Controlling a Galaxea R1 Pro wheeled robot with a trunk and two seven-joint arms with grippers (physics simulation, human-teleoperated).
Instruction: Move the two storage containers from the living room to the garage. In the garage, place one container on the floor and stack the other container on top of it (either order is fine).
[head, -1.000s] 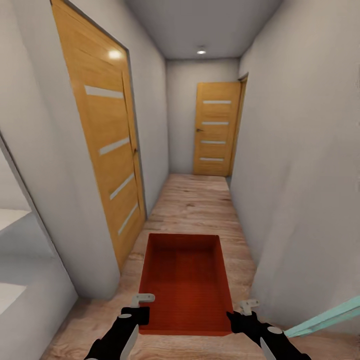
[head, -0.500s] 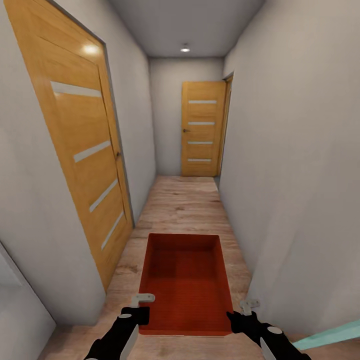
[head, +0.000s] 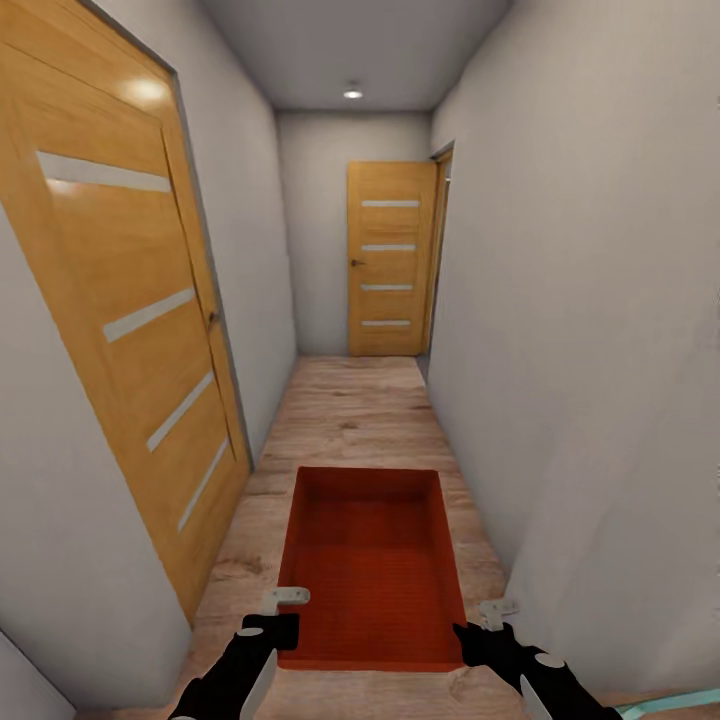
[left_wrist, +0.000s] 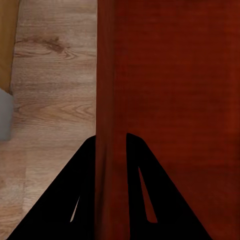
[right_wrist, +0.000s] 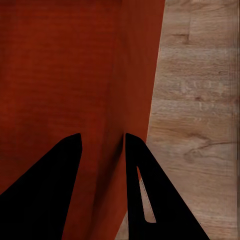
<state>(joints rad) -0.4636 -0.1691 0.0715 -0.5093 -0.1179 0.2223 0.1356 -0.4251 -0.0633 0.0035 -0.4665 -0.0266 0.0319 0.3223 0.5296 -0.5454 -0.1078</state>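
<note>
One orange-red storage container (head: 370, 560) hangs low in front of me over the wood-plank corridor floor, held from both sides. My left gripper (head: 287, 598) is shut on its left wall. In the left wrist view the black fingers (left_wrist: 90, 165) straddle that thin wall of the container (left_wrist: 175, 100). My right gripper (head: 495, 608) is shut on the right wall. The right wrist view shows that gripper (right_wrist: 102, 137) pinching the wall of the container (right_wrist: 60, 75). The box is lidless and empty. The garage is out of view.
I am in a narrow hallway with pale grey walls. An orange wooden door (head: 130, 330) stands close on the left and another door (head: 390, 260) closes the far end. The right wall (head: 600, 350) runs close by. Wood-plank floor (head: 360, 420) stretches ahead.
The view has advanced down the corridor: the left door looms nearer, and the white shelf at the left has left the picture. The container stays held the same way.
</note>
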